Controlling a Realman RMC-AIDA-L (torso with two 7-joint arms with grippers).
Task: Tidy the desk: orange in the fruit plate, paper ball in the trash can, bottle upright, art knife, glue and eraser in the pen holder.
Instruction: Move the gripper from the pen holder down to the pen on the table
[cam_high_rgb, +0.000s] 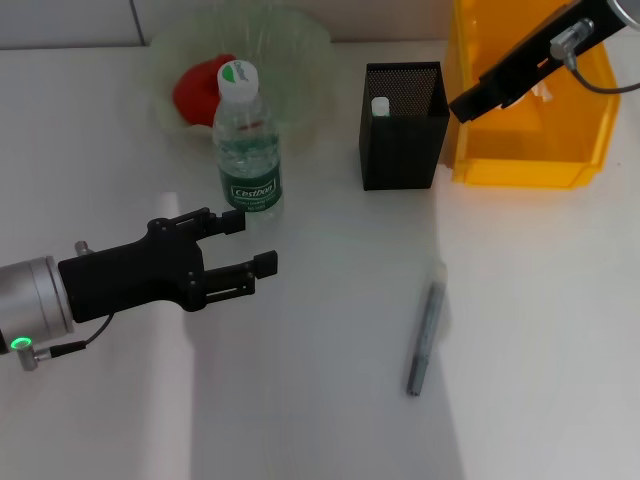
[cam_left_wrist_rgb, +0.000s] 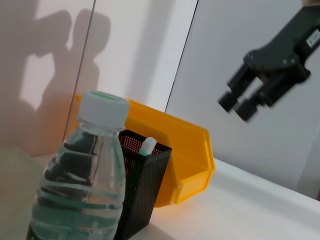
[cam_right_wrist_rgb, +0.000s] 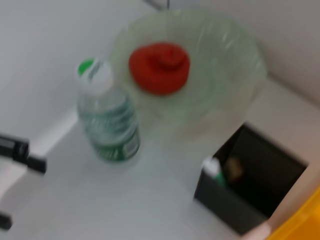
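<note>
The bottle (cam_high_rgb: 247, 150) (cam_left_wrist_rgb: 85, 175) stands upright with its white-green cap on. My left gripper (cam_high_rgb: 250, 243) is open just in front of it, holding nothing. A red-orange fruit, the orange (cam_high_rgb: 200, 88) (cam_right_wrist_rgb: 159, 67), lies in the pale green glass fruit plate (cam_high_rgb: 300, 40) (cam_right_wrist_rgb: 225, 45). The black mesh pen holder (cam_high_rgb: 403, 150) (cam_left_wrist_rgb: 145, 195) holds the white-capped glue (cam_high_rgb: 380, 105) (cam_right_wrist_rgb: 212, 169). The grey art knife (cam_high_rgb: 424, 330) lies flat on the table. My right gripper (cam_high_rgb: 468, 103) (cam_left_wrist_rgb: 236, 107) hangs open and empty over the yellow bin (cam_high_rgb: 520, 165). Paper ball and eraser are not clearly visible.
The yellow bin (cam_left_wrist_rgb: 192, 160) stands directly right of the pen holder at the back right. The bottle stands just in front of the fruit plate. White tabletop (cam_high_rgb: 320, 400) stretches between the left gripper and the art knife.
</note>
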